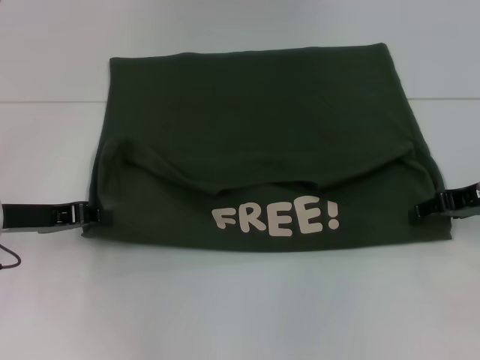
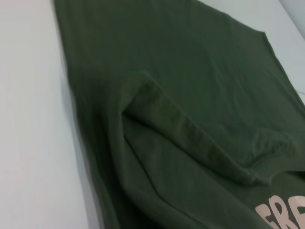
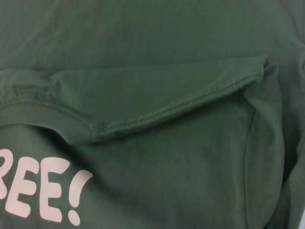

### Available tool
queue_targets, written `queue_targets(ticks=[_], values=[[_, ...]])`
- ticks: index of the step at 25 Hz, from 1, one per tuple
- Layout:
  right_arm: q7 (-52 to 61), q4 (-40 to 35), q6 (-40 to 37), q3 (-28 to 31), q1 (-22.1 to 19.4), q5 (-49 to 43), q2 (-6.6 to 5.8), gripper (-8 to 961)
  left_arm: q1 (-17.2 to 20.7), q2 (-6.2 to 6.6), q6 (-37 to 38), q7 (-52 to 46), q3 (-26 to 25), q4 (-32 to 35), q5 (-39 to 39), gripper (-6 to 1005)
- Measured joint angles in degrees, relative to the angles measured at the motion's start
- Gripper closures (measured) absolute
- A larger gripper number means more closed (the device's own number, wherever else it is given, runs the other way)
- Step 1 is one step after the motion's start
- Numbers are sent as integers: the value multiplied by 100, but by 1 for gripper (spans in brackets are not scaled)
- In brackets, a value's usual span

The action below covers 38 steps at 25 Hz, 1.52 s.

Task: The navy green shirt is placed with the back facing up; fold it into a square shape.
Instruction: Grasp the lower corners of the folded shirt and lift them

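The navy green shirt (image 1: 255,127) lay across the middle of the white worktop (image 1: 240,315), its near part folded over so the cream "FREE!" lettering (image 1: 275,220) faced up. My left gripper (image 1: 90,214) pinched the shirt's left edge, and my right gripper (image 1: 421,210) was closing on its right edge.

Shirt (image 1: 255,120) on table (image 1: 240,307) (left end effector (image 1: 94,215), right end effector (image 1: 420,210) flanking).

Just one navy green shirt (image 1: 255,127) here, one white table (image 1: 225,307) under it, plus two grippers: left gripper (image 1: 96,214) and right gripper (image 1: 417,211).
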Motion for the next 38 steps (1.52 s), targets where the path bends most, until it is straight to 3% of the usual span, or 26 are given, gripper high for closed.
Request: queue_targets(ticks=[3,14,19,24,30,38], values=[[-5,2,0,0,-15,-6,1,387,-1,5,0,-1,-12,0,-2,984],[-18,3,18,0,-41,-5,4,635,-7,5,36,9,16,0,39,983],[-71,-24,-22,-7,-41,-12,-5,837,-8,5,95,20,25,0,46,983],[-261,-61,-456,-1,-44,8,-112,908,-28,41,502,63,17,0,135,984],[-768,-67,-1370,4,-147,-11,-212,907,24,110,1182,-107,-78,170,243,983],[-1532,-68,-2519,-14,-422,-26,-265,905,-41,299,2867,-91,-329,234,889,984]])
